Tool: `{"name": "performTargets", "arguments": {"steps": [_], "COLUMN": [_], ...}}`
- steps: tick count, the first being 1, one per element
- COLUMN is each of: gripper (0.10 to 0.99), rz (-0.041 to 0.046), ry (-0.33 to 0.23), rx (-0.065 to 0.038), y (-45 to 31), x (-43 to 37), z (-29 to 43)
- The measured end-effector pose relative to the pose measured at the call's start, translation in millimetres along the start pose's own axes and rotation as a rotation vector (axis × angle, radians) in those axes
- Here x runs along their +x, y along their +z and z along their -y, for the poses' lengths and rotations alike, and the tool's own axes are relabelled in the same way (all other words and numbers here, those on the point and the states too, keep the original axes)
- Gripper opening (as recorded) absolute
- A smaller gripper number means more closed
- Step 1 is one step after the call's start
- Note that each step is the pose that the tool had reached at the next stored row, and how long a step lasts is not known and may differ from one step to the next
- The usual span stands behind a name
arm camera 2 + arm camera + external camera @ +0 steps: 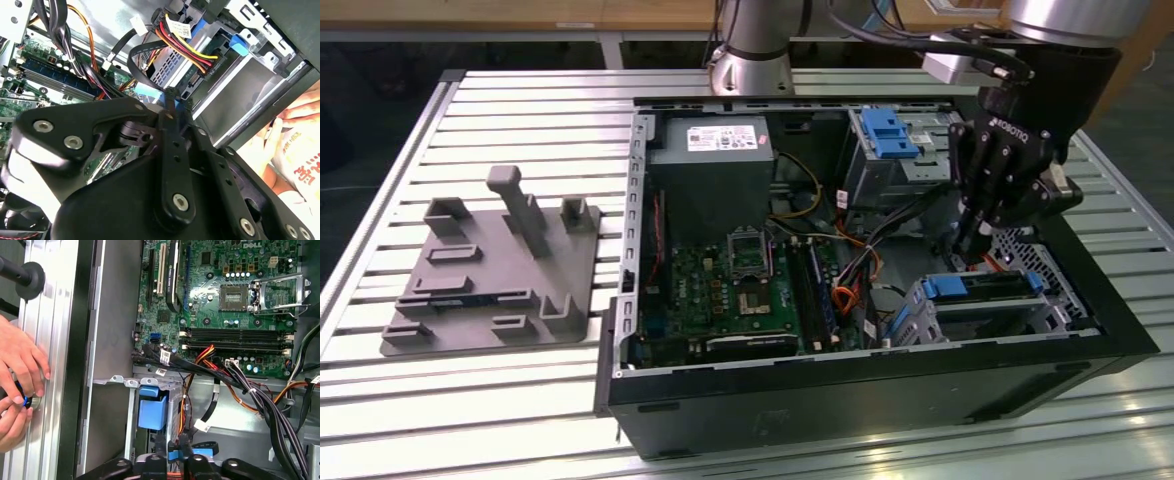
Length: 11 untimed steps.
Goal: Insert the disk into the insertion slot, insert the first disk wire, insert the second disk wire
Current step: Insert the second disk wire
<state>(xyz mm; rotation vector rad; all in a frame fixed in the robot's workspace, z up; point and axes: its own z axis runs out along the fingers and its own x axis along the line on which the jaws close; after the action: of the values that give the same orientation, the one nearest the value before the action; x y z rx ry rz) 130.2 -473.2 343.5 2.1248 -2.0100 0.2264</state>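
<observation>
The disk (994,290), dark in its blue carrier, lies inside the insertion slot (1047,265), the low perforated cage at the case's corner on the exterior view's right. In the second wrist view a red, yellow and black wire (190,50) sits plugged into the disk's (240,95) end. My gripper (970,250) hangs just above that end. Its fingers (172,150) are shut on the blue plug (172,456) of a black flat wire (137,62), close beside the plugged one.
The black case (854,400) stands open on a slatted table, with motherboard (734,290), power supply (711,165) and a taller bay with a blue latch (894,135). Loose cable bundles (260,400) cross beside the cage. A grey fixture plate (494,270) lies left. A person's hands (17,385) work beside the case.
</observation>
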Motion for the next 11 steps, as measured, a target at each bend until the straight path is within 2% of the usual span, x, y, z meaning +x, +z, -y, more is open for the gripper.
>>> {"name": "performTargets", "arguments": {"steps": [1, 2, 4, 8, 11], "gripper": [0.235, 0.169, 0.141, 0.141, 0.141], "rz": [0.0001, 0.0001, 0.0003, 0.002, 0.0064], "ry": [0.0, 0.0, 0.001, 0.001, 0.002], "rx": [0.001, 0.001, 0.002, 0.004, 0.007], "y": [0.0, 0.0, 0.0, 0.0, -0.1], "x": [0.0, 0.0, 0.0, 0.0, 0.0], "z": [0.0, 0.0, 0.0, 0.0, -0.1]}}
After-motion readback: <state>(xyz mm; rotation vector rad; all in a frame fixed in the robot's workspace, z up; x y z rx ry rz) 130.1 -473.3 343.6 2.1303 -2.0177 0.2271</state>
